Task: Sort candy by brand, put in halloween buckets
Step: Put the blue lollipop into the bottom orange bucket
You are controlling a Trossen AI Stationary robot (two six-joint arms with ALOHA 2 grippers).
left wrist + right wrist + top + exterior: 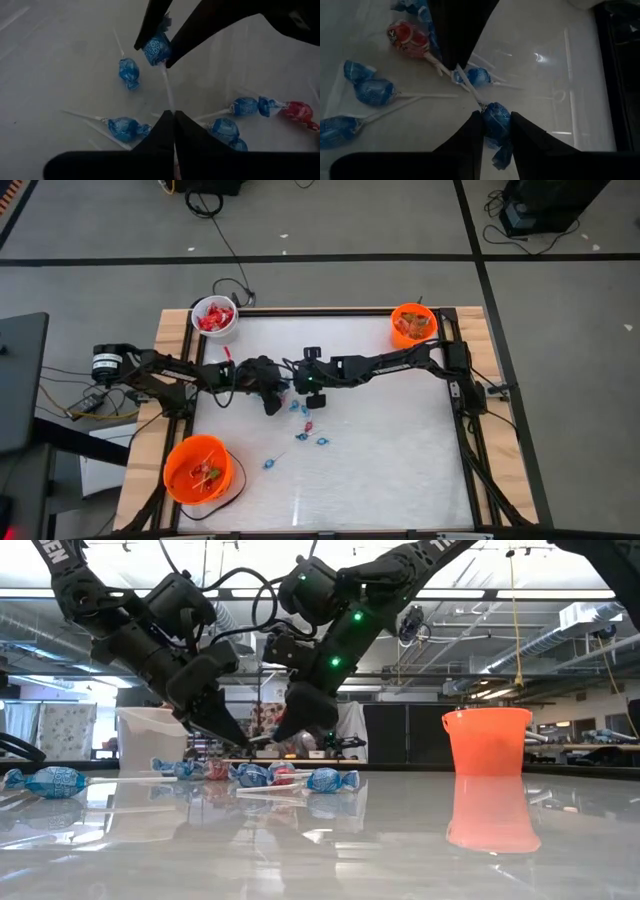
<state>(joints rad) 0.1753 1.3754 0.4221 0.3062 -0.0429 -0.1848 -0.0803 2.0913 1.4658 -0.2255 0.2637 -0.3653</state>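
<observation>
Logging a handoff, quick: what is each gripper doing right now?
Left gripper: shut on the white stick of the blue-wrapped lollipop.
Right gripper: shut on the same lollipop's blue-wrapped head, above the white table.

- High view: straight down over the whole tabletop (380, 440), both arms in frame.
- Low view: at tabletop height, level across it toward the room beyond.
- Wrist views: close above the blue lollipops (126, 128) mid-tabletop, each facing the other arm's pincer.
- All four views share that lollipop cluster.
</observation>
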